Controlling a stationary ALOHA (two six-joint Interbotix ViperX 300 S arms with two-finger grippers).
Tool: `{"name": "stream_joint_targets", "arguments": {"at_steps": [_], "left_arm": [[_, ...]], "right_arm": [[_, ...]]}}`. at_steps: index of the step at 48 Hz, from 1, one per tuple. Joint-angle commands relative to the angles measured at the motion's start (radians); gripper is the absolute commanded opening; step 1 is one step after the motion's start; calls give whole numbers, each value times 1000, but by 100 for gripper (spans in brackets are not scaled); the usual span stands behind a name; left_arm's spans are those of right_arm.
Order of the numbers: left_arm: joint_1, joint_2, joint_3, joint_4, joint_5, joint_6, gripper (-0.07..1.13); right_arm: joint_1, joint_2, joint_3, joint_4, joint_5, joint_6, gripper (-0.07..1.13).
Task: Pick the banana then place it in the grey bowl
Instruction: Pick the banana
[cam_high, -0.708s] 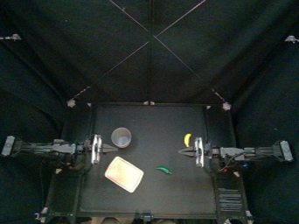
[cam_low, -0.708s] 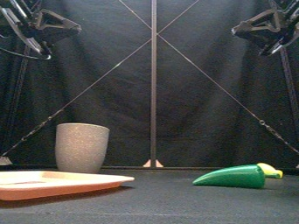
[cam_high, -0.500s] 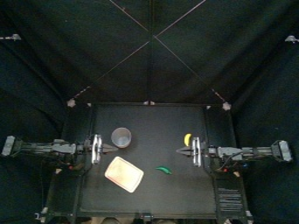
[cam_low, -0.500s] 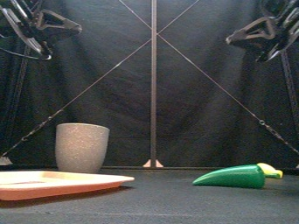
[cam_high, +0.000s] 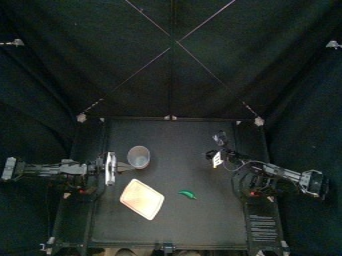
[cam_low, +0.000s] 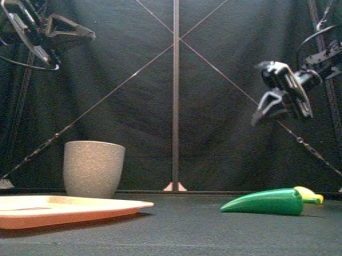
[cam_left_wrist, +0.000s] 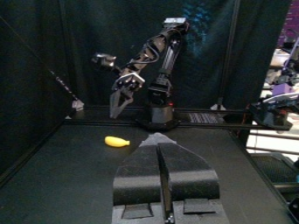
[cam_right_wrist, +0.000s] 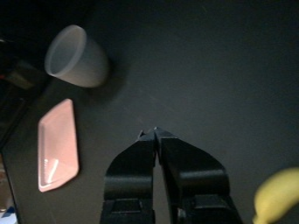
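banana (cam_left_wrist: 115, 141) lying on the desk (cam_high: 187, 140) back right, right claw (cam_right_wrist: 156, 136) up in the air near it, pinched closed and empty, left claw (cam_left_wrist: 163, 150) closed too, resting at left, cup (cam_low: 94, 168) well apart

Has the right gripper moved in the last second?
Yes. In the front view the right gripper has swung down and inward from the top right corner, and now hangs high above the green toy.

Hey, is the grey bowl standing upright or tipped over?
Upright. The grey bowl stands on its base, mouth up; the top view shows its round opening.
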Motion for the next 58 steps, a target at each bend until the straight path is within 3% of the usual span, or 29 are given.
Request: {"name": "stream_joint_targets", "arguments": {"at_steps": [1, 7, 16, 24, 43, 58], "left_arm": [[3, 6, -3, 0, -25, 0, 2], [3, 5, 14, 0, -34, -2, 2], [3, 5, 43, -5, -43, -3, 2], [5, 5, 40, -23, -63, -3, 2], [14, 5, 35, -29, -97, 3, 2], [25, 2, 35, -29, -97, 0, 2]], "right_arm": [[-81, 2, 18, 34, 106, 18, 81], [-141, 0, 46, 17, 213, 71, 103], [-265, 2, 48, -84, 345, 172, 103], [-341, 20, 54, -209, 357, 291, 103], [-242, 229, -6, -411, 288, 529, 103], [-196, 390, -94, -459, 278, 577, 102]]}}
